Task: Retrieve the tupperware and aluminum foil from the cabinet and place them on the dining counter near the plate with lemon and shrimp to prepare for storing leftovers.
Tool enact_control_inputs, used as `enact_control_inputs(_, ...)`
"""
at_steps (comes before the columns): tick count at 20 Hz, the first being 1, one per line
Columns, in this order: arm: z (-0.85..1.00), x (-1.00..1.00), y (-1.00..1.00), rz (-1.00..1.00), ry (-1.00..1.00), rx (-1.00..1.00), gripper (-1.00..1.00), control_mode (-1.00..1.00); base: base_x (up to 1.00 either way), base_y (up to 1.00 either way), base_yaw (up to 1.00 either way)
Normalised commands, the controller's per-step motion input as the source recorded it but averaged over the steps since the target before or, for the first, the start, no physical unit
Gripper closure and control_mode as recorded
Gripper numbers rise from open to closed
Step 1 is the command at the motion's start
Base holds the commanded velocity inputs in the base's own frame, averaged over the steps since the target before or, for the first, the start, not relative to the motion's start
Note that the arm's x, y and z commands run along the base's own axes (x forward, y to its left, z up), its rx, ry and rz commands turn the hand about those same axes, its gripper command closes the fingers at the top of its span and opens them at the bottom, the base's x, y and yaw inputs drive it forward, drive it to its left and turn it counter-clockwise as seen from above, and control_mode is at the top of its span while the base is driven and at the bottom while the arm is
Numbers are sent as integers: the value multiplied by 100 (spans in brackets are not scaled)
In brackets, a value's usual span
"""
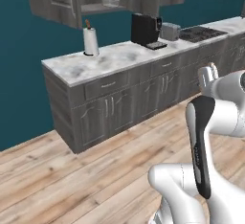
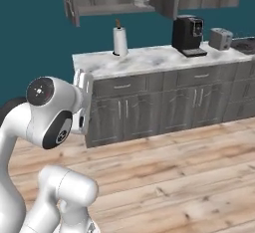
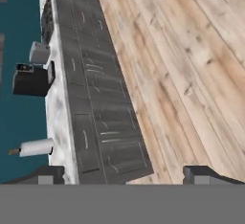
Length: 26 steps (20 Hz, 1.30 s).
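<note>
My claw (image 3: 124,174) stands wide open with nothing between its two dark fingertips (image 3: 201,174), held well away from the marble table (image 1: 119,58), above the wooden floor (image 1: 95,170). On that table I count one paper-towel roll (image 1: 91,41), one black coffee machine (image 1: 145,29) and one silver toaster (image 1: 170,30); one stovetop (image 1: 201,33) lies further along. Above, the cabinet (image 1: 57,0) has its door open, and one tupperware (image 1: 110,2) sits on its inner shelf, high above the table. I cannot make out any foil box there. Under the tabletop run grey drawers and doors (image 2: 164,102), too many to count surely.
</note>
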Motion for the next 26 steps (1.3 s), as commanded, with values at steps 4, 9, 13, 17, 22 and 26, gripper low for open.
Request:
enact_control_inputs(4,0,0,0,0,0,0,-100,100,100,-46,30)
enact_control_inputs(9,0,0,0,0,0,0,-100,100,92,-62,28)
enact_control_inputs(13,0,0,0,0,0,0,-100,100,80,-60,28)
enact_control_inputs(17,0,0,0,0,0,0,-100,100,81,-33,31)
enact_control_inputs(22,0,0,0,0,0,0,-100,100,80,-8,32)
enact_control_inputs(26,0,0,0,0,0,0,-100,100,69,-34,25)
